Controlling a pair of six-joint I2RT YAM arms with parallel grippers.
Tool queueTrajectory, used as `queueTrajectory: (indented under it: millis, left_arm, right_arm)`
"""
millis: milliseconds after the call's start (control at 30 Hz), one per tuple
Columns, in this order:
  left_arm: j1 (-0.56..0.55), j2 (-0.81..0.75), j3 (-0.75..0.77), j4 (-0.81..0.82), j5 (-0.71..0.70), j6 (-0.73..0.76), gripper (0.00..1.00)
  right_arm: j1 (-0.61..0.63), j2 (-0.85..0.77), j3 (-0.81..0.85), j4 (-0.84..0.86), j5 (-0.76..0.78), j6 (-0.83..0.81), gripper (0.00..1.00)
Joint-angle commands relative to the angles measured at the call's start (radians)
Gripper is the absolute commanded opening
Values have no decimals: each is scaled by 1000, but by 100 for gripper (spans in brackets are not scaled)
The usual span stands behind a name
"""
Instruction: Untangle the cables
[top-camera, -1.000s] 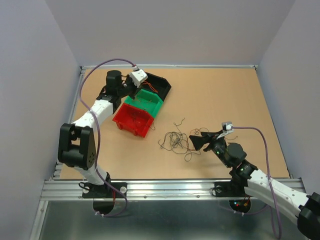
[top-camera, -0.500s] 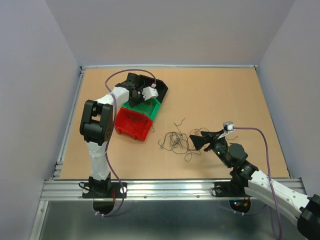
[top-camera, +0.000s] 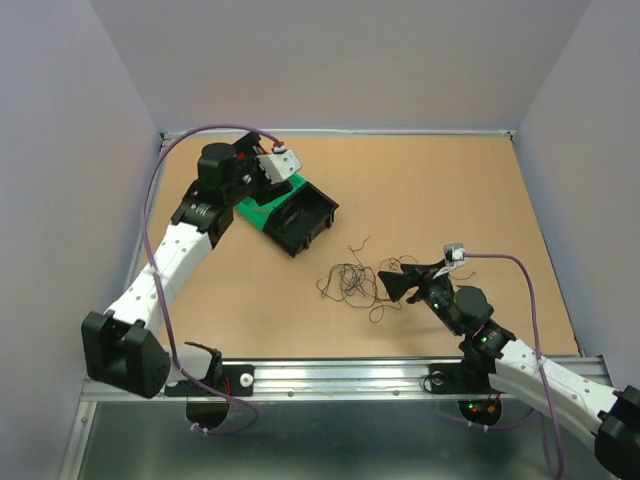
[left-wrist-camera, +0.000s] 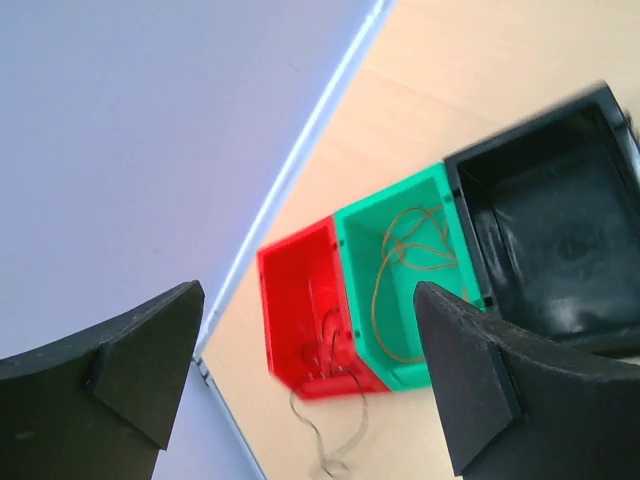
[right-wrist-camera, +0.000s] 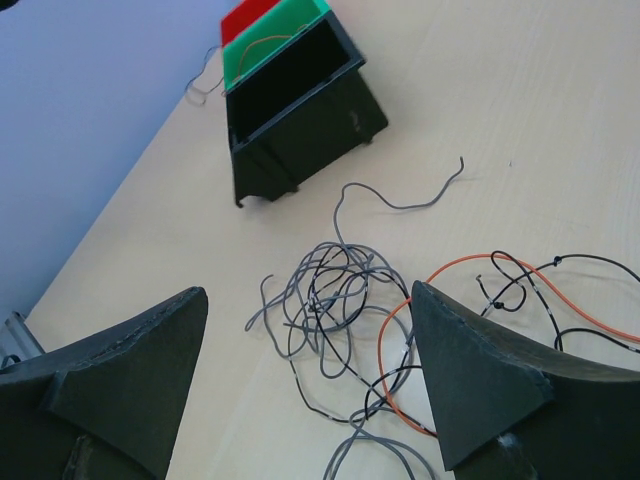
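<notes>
The right gripper (top-camera: 402, 284) gapes wide and empty, just beside the cables (top-camera: 350, 281), which lie in a loose tangle on the table (top-camera: 450, 190). The left gripper (left-wrist-camera: 305, 350), equally wide and empty, hangs over the red bin (left-wrist-camera: 298, 300), green bin (left-wrist-camera: 400, 290) and black bin (left-wrist-camera: 550, 225), well apart from the tangle.

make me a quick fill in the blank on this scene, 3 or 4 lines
1. In the left wrist view, the ___ bin sits between the red bin and the black bin.
2. In the right wrist view, the bin nearest the cables is the ___ one.
3. The right claw has its jaws ___, holding nothing.
4. The bright wire curving beside the grey tangle is ___.

Missing words: green; black; open; orange
</notes>
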Motion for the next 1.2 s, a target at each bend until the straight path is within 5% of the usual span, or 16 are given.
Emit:
queueTrajectory:
  millis: [0, 133, 300, 400, 567, 833, 1000, 1167]
  left_arm:
    - [8, -133, -157, 226, 13, -87, 99]
    - [26, -205, -302, 488, -74, -291, 99]
    - [57, -104, -215, 347, 28, -431, 99]
    - [106, -90, -276, 468, 24, -506, 99]
    - [161, 5, -266, 487, -91, -549, 95]
    - [259, 137, -218, 469, 97, -553, 80]
    - [259, 161, -198, 433, 107, -534, 79]
    - [261, 165, -200, 441, 47, -555, 79]
  right_arm:
    - [2, -2, -85, 49, -14, 11, 87]
    - [4, 1, -85, 53, -19, 12, 87]
    - [2, 106, -25, 63, -39, 15, 87]
    - [4, 241, 33, 88, -68, 11, 85]
    - [27, 549, 274, 100, -77, -40, 81]
    - [91, 951, 761, -35, 13, -107, 80]
    - [93, 1137, 1010, -173, 79, -129, 79]
    - [93, 1343, 1211, -298, 113, -147, 61]
